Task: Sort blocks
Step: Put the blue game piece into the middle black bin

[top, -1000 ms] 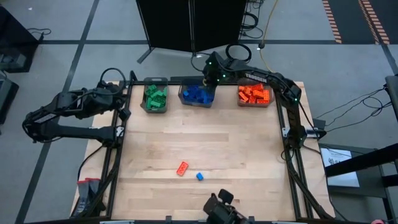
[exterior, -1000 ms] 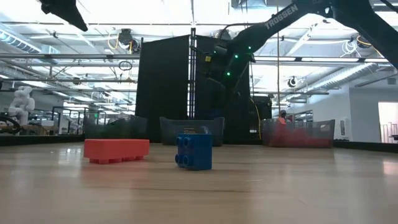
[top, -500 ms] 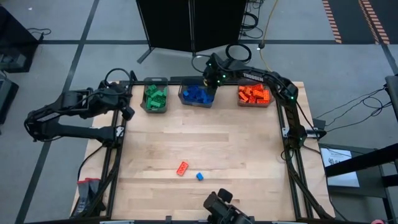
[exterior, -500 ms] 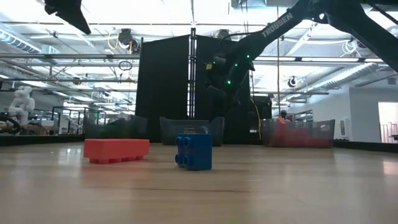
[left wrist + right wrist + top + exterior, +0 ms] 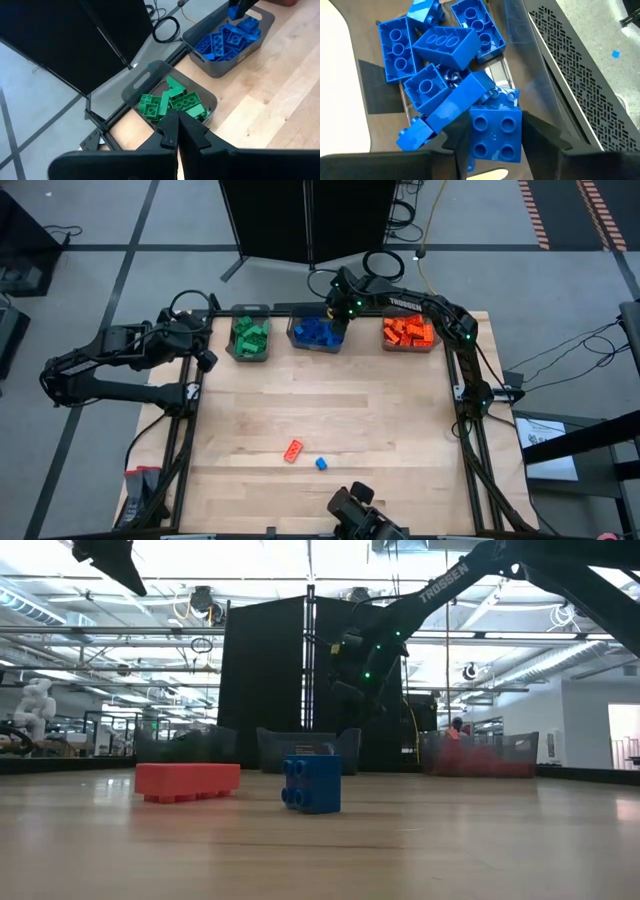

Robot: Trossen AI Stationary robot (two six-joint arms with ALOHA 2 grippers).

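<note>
Brick: blue brick (image 5: 496, 131) clamped in right hand (image 5: 495, 137), over blue bin (image 5: 318, 333) at counter's 12 o'clock.
Loose: red brick (image 5: 293, 449) and small blue brick (image 5: 321, 463) near 6 o'clock.
Left hand (image 5: 176, 137): fingers together, by green bin (image 5: 145, 80), 10 o'clock.
Risk: brick may bounce off piled blocks and out over the rim.

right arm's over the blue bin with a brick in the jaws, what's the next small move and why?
Probably open the right gripper and drop the square four-stud blue plastic brick. It sits between the fingers directly above the pile of blue bricks in the grey translucent middle bin, so it is already at the matching colour. Only then go for the loose bricks on the table.
</note>
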